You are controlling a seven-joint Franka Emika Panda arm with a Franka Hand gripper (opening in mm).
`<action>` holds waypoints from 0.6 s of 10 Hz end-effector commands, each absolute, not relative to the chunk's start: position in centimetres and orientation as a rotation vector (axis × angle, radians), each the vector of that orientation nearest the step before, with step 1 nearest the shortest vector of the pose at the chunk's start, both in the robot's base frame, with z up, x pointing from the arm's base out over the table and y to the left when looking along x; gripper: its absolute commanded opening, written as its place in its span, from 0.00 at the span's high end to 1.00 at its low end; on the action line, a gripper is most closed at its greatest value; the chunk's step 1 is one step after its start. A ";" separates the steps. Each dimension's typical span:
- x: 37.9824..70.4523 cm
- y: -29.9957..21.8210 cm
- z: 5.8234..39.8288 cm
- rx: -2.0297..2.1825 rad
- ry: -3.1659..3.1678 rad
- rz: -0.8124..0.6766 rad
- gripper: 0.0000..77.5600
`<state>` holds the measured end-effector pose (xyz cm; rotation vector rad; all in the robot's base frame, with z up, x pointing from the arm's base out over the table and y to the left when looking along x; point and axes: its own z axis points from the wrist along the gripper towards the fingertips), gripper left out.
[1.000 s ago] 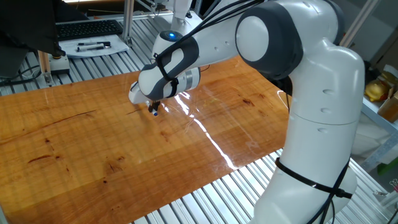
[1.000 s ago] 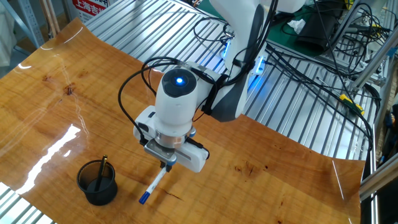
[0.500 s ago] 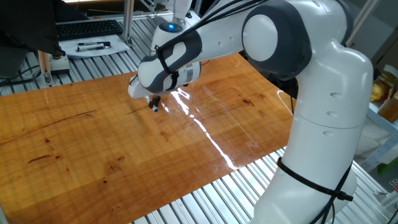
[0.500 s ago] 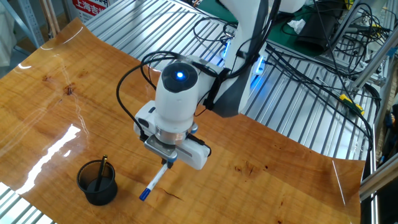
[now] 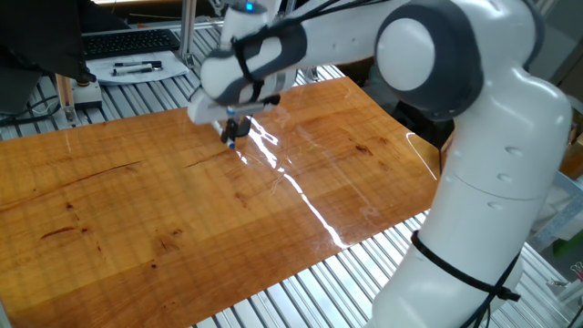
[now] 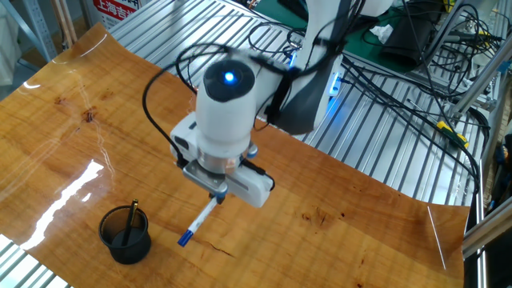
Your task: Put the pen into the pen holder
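Since a second ago the arm [image 6: 320, 72] has risen and the hand [image 6: 216, 194] has come up with it, so the pen [image 6: 198, 224] is now off the tabletop [image 6: 72, 152] instead of low over it. Hand is closed on the pen's upper end; the barrel hangs tilted, blue tip [image 6: 184, 238] down and toward the cup [image 6: 125, 234]. In the one fixed view the wrist [image 5: 246, 68] sits higher too, and only the dark tip [image 5: 230, 141] shows below the hand [image 5: 232, 126].

Meaning: pick looks done, lift under way, carry to the cup is next. My read is roughly halfway.

Room to move:
- Tabletop is bare wood between pen and cup, nothing in the path.
- Cup stands near the front edge of the board in the other fixed view, close to the metal slats [image 6: 24, 268]. Little margin on that side, so an overshoot could put the pen off the board.
- Cup already holds a dark pen [image 6: 129, 224] leaning inside; opening is partly taken, so aim for the free side.
- Pen tip is just beside the cup rim level or a bit above it; can't tell exact clearance. Tilted barrel probably needs more height or straightening before the drop.
- White tray [image 5: 137, 68] with black pens [image 5: 137, 66] is well apart, behind the board.
- Cables [image 6: 400, 88] behind the arm are clear of this move.
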<state>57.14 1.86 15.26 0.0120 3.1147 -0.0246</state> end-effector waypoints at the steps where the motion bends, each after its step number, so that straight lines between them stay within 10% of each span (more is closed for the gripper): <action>1: 57.5 0.8 23.2 0.120 3.224 -0.041 0.99; 6: 58.2 -0.9 25.9 0.084 3.342 -0.073 0.99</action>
